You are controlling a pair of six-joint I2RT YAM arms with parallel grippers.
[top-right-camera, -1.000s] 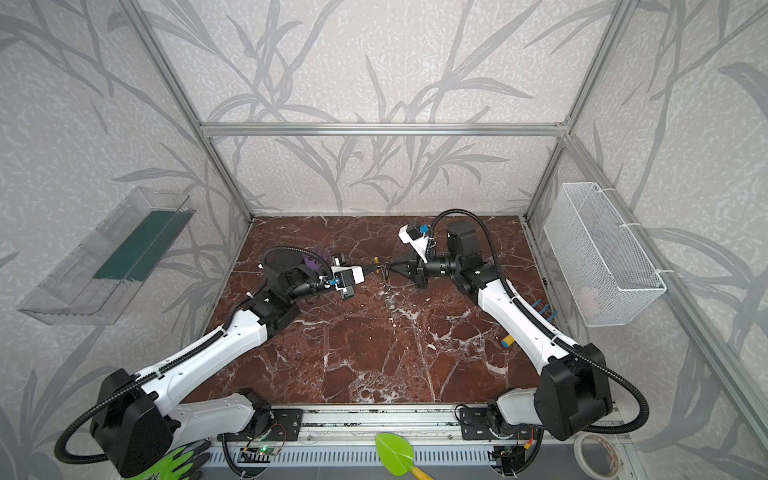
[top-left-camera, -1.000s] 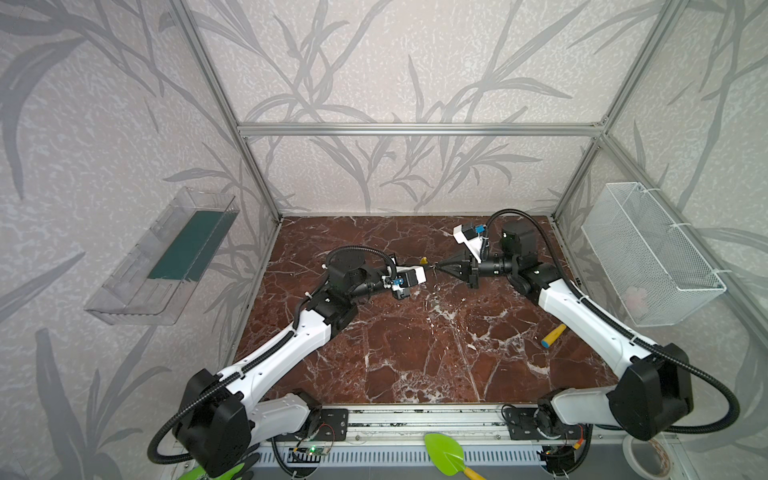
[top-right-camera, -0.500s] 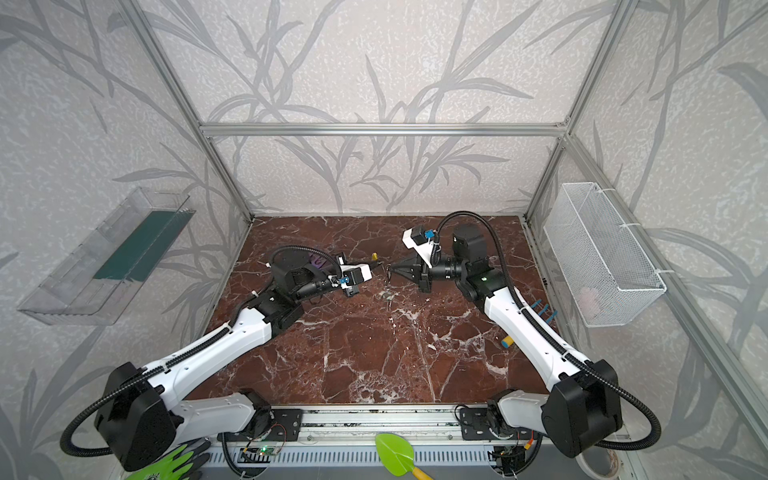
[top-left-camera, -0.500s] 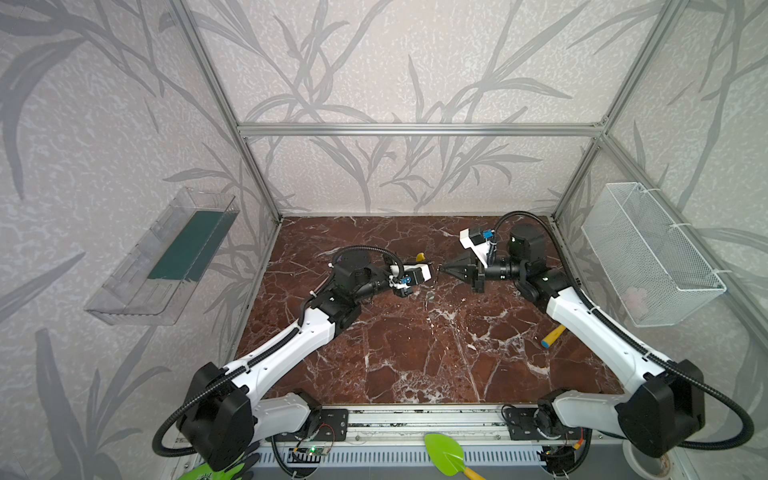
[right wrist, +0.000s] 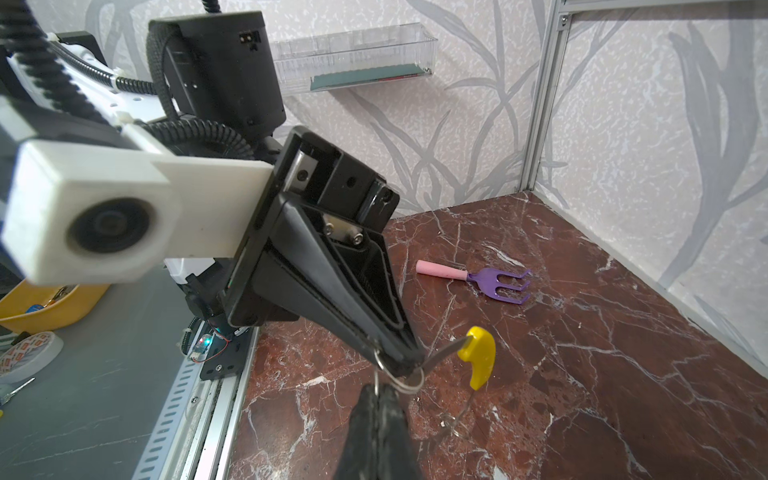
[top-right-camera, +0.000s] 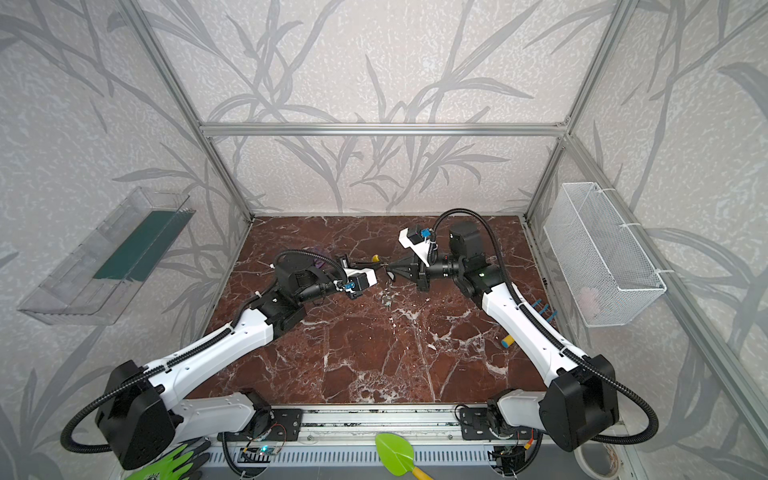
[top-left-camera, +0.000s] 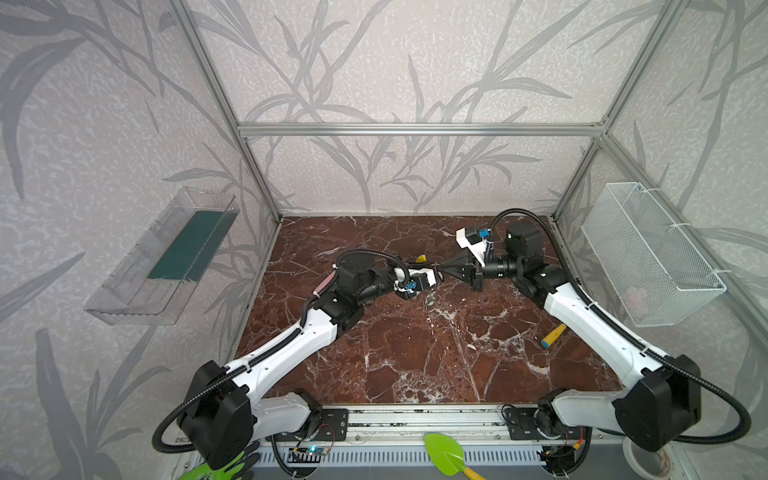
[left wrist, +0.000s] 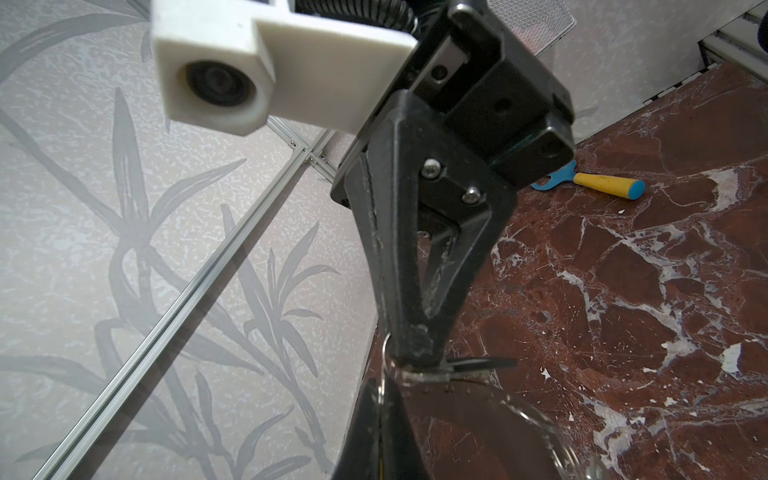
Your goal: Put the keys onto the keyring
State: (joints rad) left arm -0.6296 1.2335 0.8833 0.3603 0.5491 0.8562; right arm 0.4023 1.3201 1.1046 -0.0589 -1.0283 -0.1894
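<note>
- The keyring [right wrist: 478,357] is held up off the marble tabletop [top-left-camera: 395,361], in the same spot between the arms as a second ago. A key's yellow head [top-left-camera: 420,258] sits just beside the two meeting tips, and thin wire droops below it.
- On the left, your left gripper [right wrist: 402,360] stays pinched tight on the keyring's wire next to the yellow head. That arm has only nudged a touch toward the middle.
- Below the meeting point, the keys [top-left-camera: 429,300] look to be held up at the grippers, though they are too small to read clearly.
- On the right, your right gripper [left wrist: 415,356] stays closed on a small loop of what looks like the same wire, tip to tip with the left one. Its arm has merely wobbled.
- So nothing has really changed. You hold the ring with both grippers, but I judge that no key is threaded yet. The keys are already at the grippers.
</note>
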